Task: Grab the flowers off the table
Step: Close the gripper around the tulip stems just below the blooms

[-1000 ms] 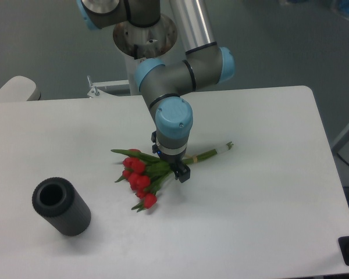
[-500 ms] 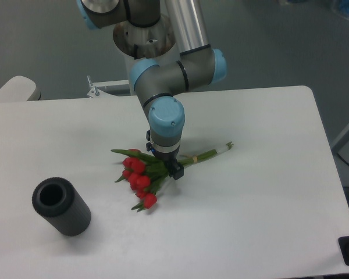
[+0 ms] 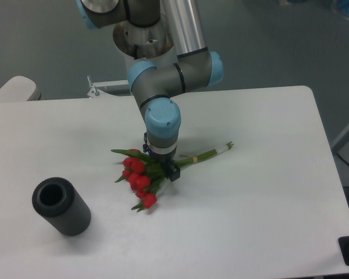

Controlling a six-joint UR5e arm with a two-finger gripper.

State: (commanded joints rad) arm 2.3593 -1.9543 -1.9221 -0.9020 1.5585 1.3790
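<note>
The flowers (image 3: 141, 181) lie flat on the white table (image 3: 250, 209), red tulip buds to the lower left. Their green stems (image 3: 212, 153) run up and right to a pale band near the tip. My gripper (image 3: 167, 171) points straight down over the leafy middle of the bunch, just where the buds meet the stems. One dark finger (image 3: 174, 173) shows on the near right side of the stems. The other finger is hidden behind the blue wrist, so the jaw opening is not visible.
A dark grey ribbed hollow cylinder (image 3: 61, 207) stands upright at the table's front left. The arm's base (image 3: 145, 35) stands behind the far edge. A pale rounded object (image 3: 14, 90) sits off the far left corner.
The gripper has slid a little to the left along the bunch, from over the stems towards the buds. The flowers and the cylinder have stayed in place.
</note>
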